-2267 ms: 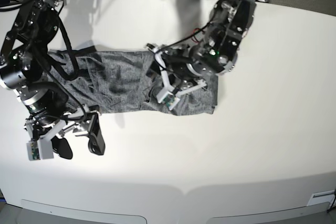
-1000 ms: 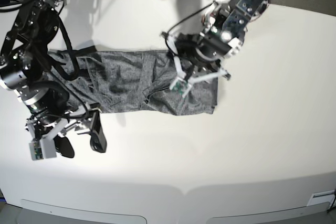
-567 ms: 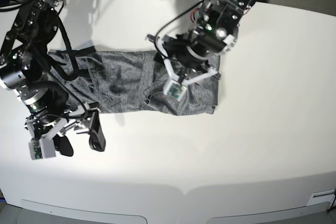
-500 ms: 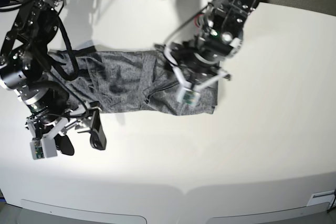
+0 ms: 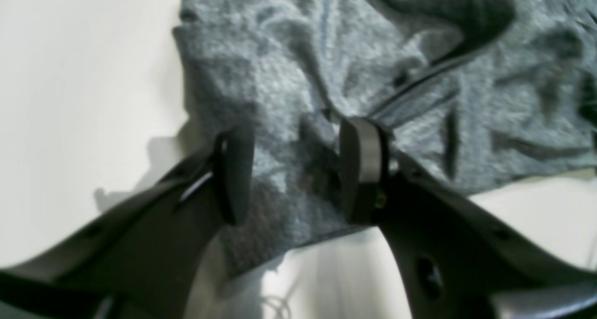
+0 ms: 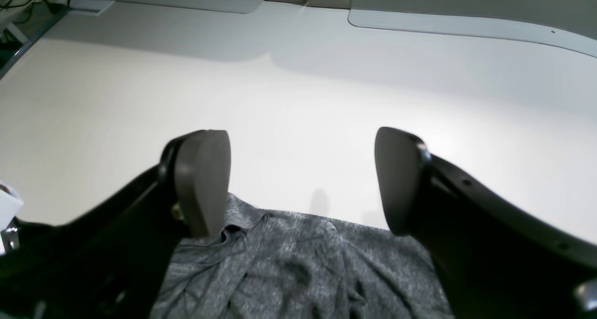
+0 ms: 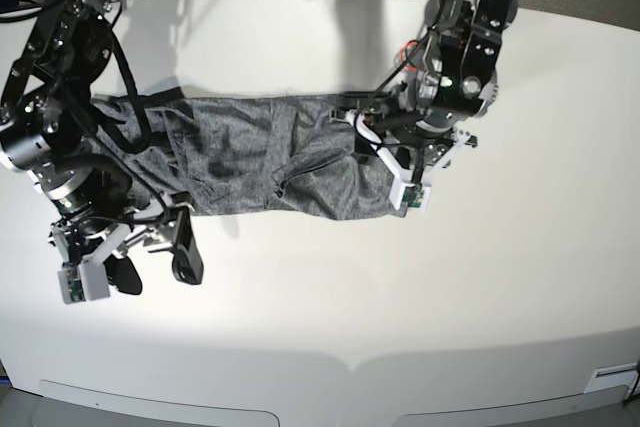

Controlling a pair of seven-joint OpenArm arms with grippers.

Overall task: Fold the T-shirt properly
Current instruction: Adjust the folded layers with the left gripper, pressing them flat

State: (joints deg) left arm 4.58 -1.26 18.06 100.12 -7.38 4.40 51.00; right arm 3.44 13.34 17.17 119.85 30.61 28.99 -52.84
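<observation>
Tabletop (image 7: 520, 267) is seen carrying the grey T-shirt (image 7: 250, 162), spread toward 9 o'clock. Right claw (image 7: 150, 265) is held wide open and empty at 8 o'clock; left claw (image 5: 298, 179), partly open, is poised over the shirt's 3 o'clock edge.

Heather-grey T-shirt (image 7: 270, 157) lies flat-ish on white counter (image 7: 400, 287), bunched into a long horizontal band, wrinkled with dark creases, soft knit texture; one end partly hidden under an arm, plain, no print.
</observation>
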